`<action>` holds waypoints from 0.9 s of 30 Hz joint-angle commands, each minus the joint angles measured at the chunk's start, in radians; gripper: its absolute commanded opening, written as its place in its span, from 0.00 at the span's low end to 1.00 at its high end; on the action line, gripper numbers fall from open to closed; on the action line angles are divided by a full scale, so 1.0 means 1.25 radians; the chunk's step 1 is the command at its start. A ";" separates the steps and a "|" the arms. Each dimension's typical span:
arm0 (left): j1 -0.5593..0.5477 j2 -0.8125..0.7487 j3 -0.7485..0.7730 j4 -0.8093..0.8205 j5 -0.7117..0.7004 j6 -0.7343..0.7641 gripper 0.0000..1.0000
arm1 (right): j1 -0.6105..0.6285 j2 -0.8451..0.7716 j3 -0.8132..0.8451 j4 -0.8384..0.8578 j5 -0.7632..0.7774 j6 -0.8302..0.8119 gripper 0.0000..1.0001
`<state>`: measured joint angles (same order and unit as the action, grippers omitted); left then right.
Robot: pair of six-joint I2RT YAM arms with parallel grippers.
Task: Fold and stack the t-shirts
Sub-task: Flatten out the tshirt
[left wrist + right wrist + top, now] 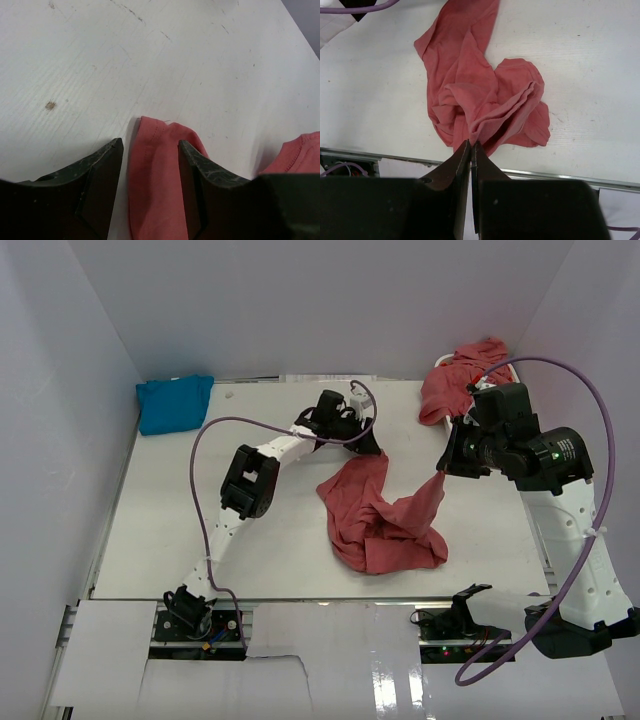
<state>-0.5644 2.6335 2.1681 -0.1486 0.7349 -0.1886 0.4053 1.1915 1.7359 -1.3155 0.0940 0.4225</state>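
The left pincer [150, 145] stands with its two dark, wedge-shaped fingers apart, one on each side of a narrow tongue of the red shirt [152, 210]. They are not clamped on it, and a strip of bare worktop [200, 530] shows between the cloth and the left finger. That tongue is soft woven cotton with a rounded end and a stitched hem along its edge, and it lies flat. In the top view this is the far tip of the shirt, near the middle of the worktop.

The right pincer [471, 145] has its fingers pressed together on a pinched fold of the same shirt and holds that part up off the surface. From the fold the cloth falls in long creases to a crumpled, lobed heap. In the top view the shirt runs from the left pincer's tip down to a bunched mass near the front edge, then rises in a stretched strip to the right pincer on the right.

The worktop is white and matt, with a fine grain, thin dark scuffs and one small brown spot.

A blue shirt [175, 403] lies as a flat, roughly square fold in the far left corner. At the far right a rumpled red pile [460, 380] sits heaped in a white basket [441, 361], spilling over its near rim towards the worktop. Only bits of the basket's rim show, so its form cannot be made out.
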 commanded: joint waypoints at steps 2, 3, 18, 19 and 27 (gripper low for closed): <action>-0.022 0.016 0.016 0.000 0.043 0.005 0.59 | -0.004 -0.016 -0.008 0.006 -0.007 -0.009 0.08; -0.026 0.016 0.013 -0.004 0.044 0.007 0.59 | -0.004 -0.014 -0.008 0.004 -0.007 -0.008 0.08; -0.052 0.053 0.029 -0.079 -0.025 0.076 0.25 | -0.005 -0.018 -0.017 0.006 -0.005 -0.009 0.08; -0.054 0.053 0.028 -0.086 -0.037 0.098 0.24 | -0.005 -0.017 -0.016 0.006 -0.006 -0.009 0.08; -0.055 0.035 0.008 -0.104 -0.206 0.081 0.00 | -0.006 -0.013 -0.020 0.006 -0.004 -0.013 0.08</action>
<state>-0.6247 2.6614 2.1967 -0.1753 0.6743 -0.1108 0.4049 1.1858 1.7107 -1.3151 0.0940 0.4152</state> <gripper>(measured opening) 0.034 0.081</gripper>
